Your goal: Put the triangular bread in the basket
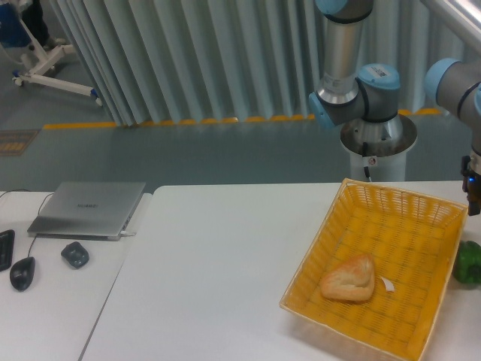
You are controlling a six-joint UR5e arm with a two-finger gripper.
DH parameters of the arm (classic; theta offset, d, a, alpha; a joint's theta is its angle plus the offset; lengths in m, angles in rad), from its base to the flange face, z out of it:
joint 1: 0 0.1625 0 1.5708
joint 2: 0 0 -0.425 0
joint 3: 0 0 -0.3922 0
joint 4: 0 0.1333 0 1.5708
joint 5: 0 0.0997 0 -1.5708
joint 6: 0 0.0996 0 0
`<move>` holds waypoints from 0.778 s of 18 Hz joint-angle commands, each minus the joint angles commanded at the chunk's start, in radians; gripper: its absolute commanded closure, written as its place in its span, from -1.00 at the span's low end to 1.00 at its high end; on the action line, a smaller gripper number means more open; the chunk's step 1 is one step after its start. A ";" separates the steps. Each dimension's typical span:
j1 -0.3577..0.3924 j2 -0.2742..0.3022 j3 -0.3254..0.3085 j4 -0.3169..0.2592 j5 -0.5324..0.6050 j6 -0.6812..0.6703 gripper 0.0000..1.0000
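Camera view: the triangular bread [349,278] is seen lying inside the basket [323,233], beside its near-left wall. The gripper [474,197] is cropped beyond the basket's far-right corner; its jaw state cannot be told.

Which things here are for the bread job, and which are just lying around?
For the job:
triangular bread, lying in the basket
basket

Just lying about:
green object, right of the basket
laptop, shut
computer mouse
small dark object near the laptop
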 joint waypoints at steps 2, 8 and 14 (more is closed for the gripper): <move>-0.003 -0.002 0.000 -0.006 -0.008 0.000 -1.00; -0.003 -0.002 -0.002 -0.006 -0.028 0.000 -1.00; -0.003 0.000 -0.003 -0.006 -0.032 -0.002 -1.00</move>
